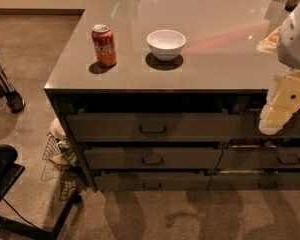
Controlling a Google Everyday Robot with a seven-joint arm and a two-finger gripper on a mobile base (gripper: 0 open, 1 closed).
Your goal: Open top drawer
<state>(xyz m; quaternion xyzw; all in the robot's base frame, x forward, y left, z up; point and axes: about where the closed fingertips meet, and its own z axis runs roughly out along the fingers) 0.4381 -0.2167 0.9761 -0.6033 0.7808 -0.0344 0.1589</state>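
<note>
at far right, gripper (pixel 277 115) beside the crosswise, camera-facing top drawer (pixel 190 126).

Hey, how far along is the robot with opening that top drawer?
Nothing looks done yet: the top drawer shows no interior. In hand: the gripper hangs at the right end of the counter, well right of the drawer's handle. Left: reaching the handle, gripping it, pulling the drawer out.
</note>
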